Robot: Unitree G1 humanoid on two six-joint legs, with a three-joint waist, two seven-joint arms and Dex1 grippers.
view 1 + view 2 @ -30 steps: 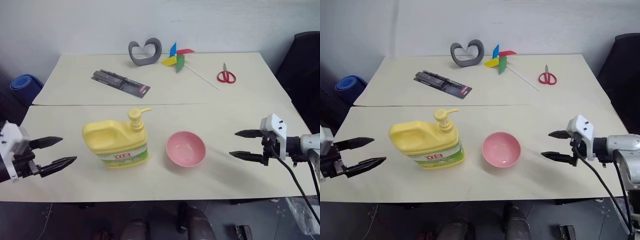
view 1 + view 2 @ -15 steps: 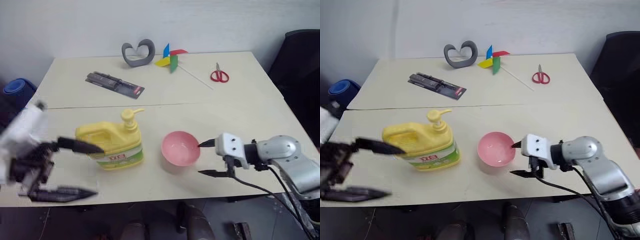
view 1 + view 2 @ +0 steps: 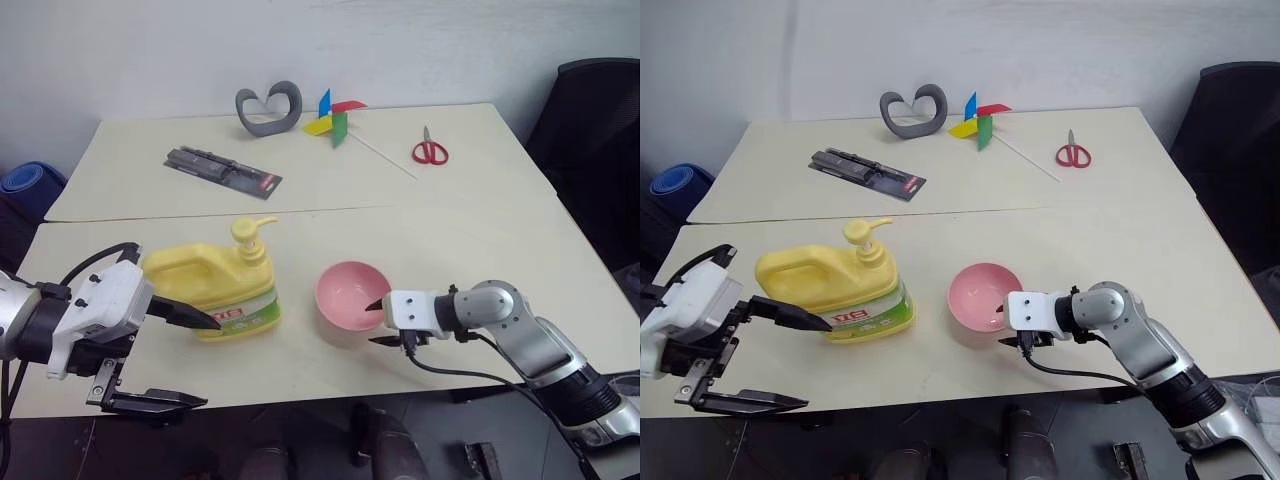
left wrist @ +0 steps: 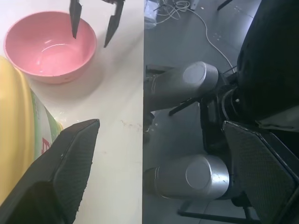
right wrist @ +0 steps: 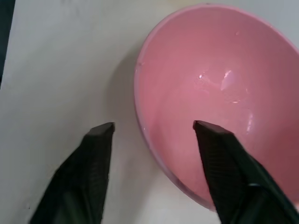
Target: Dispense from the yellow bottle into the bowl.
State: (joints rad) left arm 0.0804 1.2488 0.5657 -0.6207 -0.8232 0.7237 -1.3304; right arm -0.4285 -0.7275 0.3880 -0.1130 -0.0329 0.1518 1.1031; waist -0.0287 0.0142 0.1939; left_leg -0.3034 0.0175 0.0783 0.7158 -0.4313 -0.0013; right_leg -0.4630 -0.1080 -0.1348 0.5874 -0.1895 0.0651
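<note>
Right gripper: jaws part-open, straddling pink bowl rim. Left gripper: jaws wide, beside yellow bottle.

Both eye views looked forward and down from the head over the whole desk. The left wrist view faced along the desk's near edge toward the pink bowl. The right wrist view sat close above that same bowl's rim.
</note>
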